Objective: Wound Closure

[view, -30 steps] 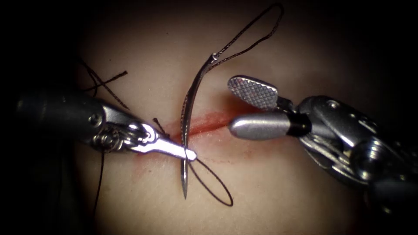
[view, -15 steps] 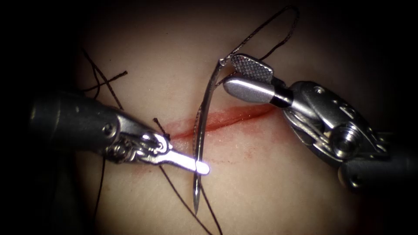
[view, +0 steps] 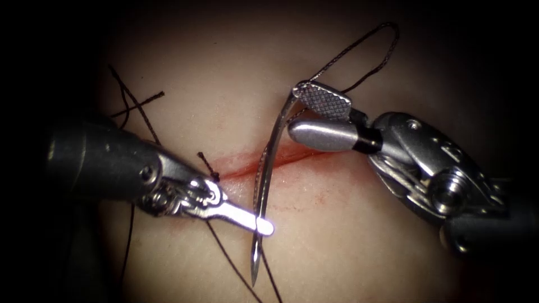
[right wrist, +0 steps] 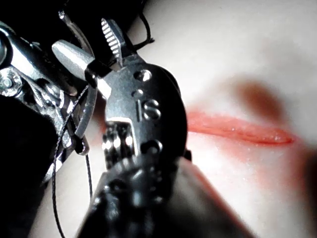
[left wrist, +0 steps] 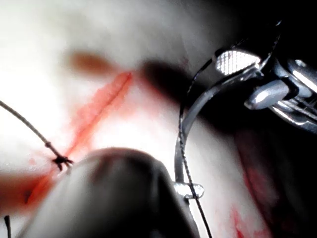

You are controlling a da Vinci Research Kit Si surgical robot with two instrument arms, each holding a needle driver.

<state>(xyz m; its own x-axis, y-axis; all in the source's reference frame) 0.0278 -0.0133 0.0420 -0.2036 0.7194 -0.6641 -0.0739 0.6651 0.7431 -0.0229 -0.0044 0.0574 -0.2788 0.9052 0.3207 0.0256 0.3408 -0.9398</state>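
Note:
My left tool (view: 264,225) comes in from the left, jaws shut on the curved needle (view: 268,163) a short way above its tip. The needle stands free of the tissue (view: 196,84) and crosses over the cut (view: 241,168); its tip points down, on the near side of the cut. My right tool (view: 296,110) has its jaws open on either side of the needle's tail end, where the thread (view: 370,45) loops away. In the left wrist view the needle (left wrist: 184,124) rises from my left tool (left wrist: 188,189) to the right tool's open jaws. The right wrist view shows the right tool (right wrist: 84,37) open.
A knotted stitch with a short tail (view: 206,164) sits at the cut's left end. Cut thread ends (view: 135,106) lie on the tissue at the far left. A strand of thread (view: 230,261) trails down below the left tool. Red fluid (view: 286,154) lines the cut.
The right tool has moved up and left until its open jaws straddle the needle's tail end. The left tool has carried the needle a little to the right and down.

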